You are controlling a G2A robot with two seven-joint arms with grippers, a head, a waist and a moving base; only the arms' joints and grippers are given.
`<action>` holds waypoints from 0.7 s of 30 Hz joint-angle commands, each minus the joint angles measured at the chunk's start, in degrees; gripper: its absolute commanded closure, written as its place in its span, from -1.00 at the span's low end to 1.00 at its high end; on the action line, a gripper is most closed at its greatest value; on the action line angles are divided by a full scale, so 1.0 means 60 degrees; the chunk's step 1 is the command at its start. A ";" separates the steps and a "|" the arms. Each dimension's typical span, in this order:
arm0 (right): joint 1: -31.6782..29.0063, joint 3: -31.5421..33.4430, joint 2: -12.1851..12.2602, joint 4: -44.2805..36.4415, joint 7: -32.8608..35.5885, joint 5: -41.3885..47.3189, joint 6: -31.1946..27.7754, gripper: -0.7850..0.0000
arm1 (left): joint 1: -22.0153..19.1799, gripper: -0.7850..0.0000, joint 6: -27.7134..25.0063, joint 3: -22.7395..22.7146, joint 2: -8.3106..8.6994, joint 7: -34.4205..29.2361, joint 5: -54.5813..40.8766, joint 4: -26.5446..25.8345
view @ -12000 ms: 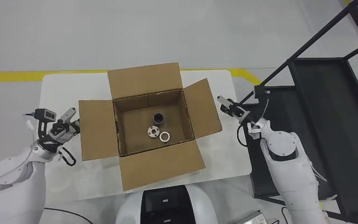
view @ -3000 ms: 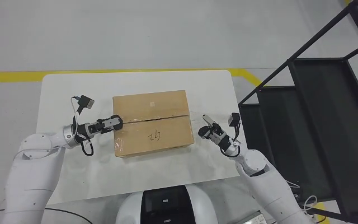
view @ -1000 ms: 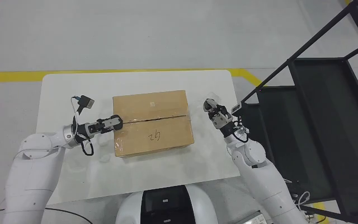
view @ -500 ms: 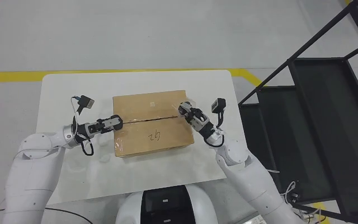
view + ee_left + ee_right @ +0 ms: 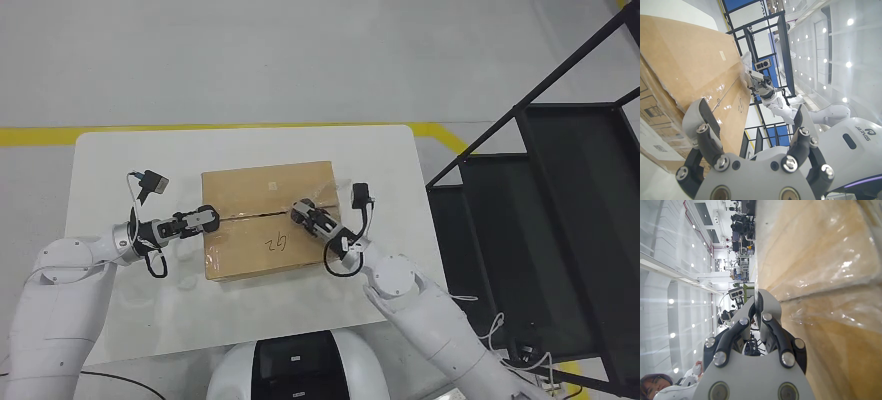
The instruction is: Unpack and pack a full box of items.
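Observation:
A closed cardboard box [image 5: 268, 185] stands in the middle of the white table [image 5: 380, 160]; clear tape [image 5: 838, 281] runs along its top seam. My right gripper [image 5: 303, 214] lies over the seam on the right half of the lid, fingers shut, with a crumpled loose end of the clear tape [image 5: 746, 57] bunched at its tip. My left gripper [image 5: 203, 217] is at the box's left edge at seam height and stands open, one finger [image 5: 705, 111] lying on the lid's edge. In the right wrist view the shut fingertips of the right gripper [image 5: 757, 296] lie close against the box [image 5: 829, 247].
A black metal rack [image 5: 545, 200] stands just off the table's right side. A yellow floor line [image 5: 60, 134] runs behind the table. Bare table top surrounds the box on all sides.
The right gripper has travelled from beside the box's right end onto the lid, leftward along the seam. The left arm has moved in to the box's left edge. Twelve seconds ago the box stood open.

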 commanded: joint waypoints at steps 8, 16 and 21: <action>0.0022 -0.0025 -0.0030 -0.0093 0.0128 -0.0182 -0.0239 1.00 | 0.0000 -1.00 0.0000 0.0000 0.0000 0.0000 0.0000 0.0000; 0.0022 -0.0025 -0.0030 -0.0093 0.0128 -0.0182 -0.0239 1.00 | 0.0000 -1.00 0.0000 0.0000 0.0000 0.0000 0.0000 0.0000; 0.0022 -0.0025 -0.0030 -0.0093 0.0128 -0.0182 -0.0239 1.00 | 0.0170 -1.00 -0.0024 -0.0301 0.0035 0.0675 0.0005 -0.0080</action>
